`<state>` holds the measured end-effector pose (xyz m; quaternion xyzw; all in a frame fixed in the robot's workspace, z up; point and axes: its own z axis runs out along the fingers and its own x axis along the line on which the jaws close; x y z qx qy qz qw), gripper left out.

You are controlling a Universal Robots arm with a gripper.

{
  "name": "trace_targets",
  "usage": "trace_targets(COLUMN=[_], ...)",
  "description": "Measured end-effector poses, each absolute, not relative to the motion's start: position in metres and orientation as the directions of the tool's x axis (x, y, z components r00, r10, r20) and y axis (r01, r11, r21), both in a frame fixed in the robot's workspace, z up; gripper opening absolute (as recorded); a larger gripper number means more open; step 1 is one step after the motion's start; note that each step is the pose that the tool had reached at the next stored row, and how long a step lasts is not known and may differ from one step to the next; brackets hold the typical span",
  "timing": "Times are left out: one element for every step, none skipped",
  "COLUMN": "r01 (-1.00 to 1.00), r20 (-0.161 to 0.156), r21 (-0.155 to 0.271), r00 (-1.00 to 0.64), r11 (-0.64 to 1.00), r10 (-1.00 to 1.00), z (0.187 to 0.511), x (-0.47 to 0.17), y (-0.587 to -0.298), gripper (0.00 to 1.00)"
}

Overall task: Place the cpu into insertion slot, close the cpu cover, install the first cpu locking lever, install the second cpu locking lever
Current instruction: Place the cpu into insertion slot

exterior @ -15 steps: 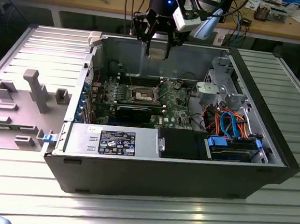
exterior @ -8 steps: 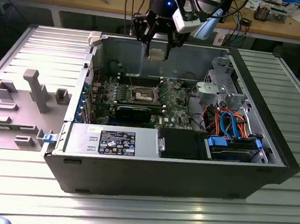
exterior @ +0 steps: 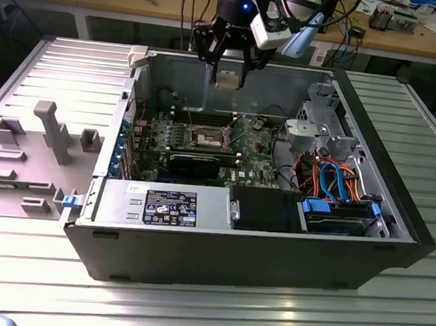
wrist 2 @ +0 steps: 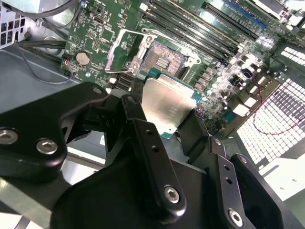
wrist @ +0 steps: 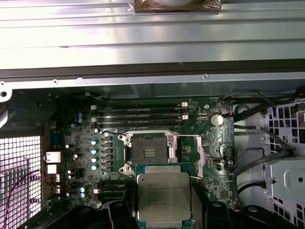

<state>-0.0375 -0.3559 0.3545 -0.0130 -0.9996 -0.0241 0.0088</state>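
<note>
One component is in the grasp: the cpu [wrist: 163, 195], a flat square chip with a dull metal top, is pinched at two opposite edges between the black fingers [wrist 2: 140, 124] of the gripper [exterior: 228, 78]. Holding it by the edges keeps the fingers off the underside and leaves the metal top facing away from the board, the attitude the socket calls for. In the exterior view the gripper hangs at the upper centre of the frame, over the far wall of the open computer case [exterior: 234, 247], which lies on its side on the ribbed metal worktop [exterior: 191, 312]. The chip is well above the green motherboard [exterior: 256, 155] and touches nothing but the fingers. The insertion slot [wrist: 148, 151] lies on that board, a little above the centre of the exterior view. It is empty, with its tan contact field exposed, and in both wrist views it appears just past one edge of the chip. The cpu cover [wrist 2: 113, 55], a silvery frame with a square window, stands swung up at one side of the socket, which leaves the opening clear for the chip to enter. Judged from this state, the placing step is in hand and incomplete; the cover is not closed, and neither locking lever appears engaged.
</note>
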Motion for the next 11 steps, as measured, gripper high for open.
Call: trace_targets(r01=[0.026, 0.026, 0.026, 0.026, 0.026, 0.026, 0.026, 0.026, 0.026, 0.026, 0.026], r20=[0.018, 0.018, 0.018, 0.018, 0.018, 0.018, 0.018, 0.018, 0.018, 0.018, 0.018], r21=[0.048, 0.048, 0.048, 0.048, 0.048, 0.048, 0.048, 0.048, 0.048, 0.048, 0.048], r00=[-1.0, -1.0, -1.0, -1.0, -1.0, -1.0, -1.0, -1.0, -1.0, -1.0, -1.0], r11=[0.998, 0.998, 0.999, 0.998, 0.999, 0.999, 0.999, 0.999, 0.998, 0.998, 0.999], r10=[0.025, 0.025, 0.025, 0.026, 0.026, 0.026, 0.026, 0.026, 0.026, 0.026, 0.026], z=[0.3542, 0.3539, 0.3538, 0.3533, 0.353, 0.3528, 0.3526, 0.3525, 0.3523, 0.352, 0.3519], x=[-0.0375, -0.0375, -0.0376, -0.0378, -0.0379, -0.038, -0.0381, -0.0381, -0.0382, -0.0383, -0.0384], y=[-0.3559, -0.356, -0.3561, -0.3563, -0.3565, -0.3567, -0.3568, -0.3569, -0.3569, -0.3571, -0.3572], gripper=[0.55, 0.55, 0.55, 0.55, 0.55, 0.55, 0.55, 0.55, 0.55, 0.55, 0.55])
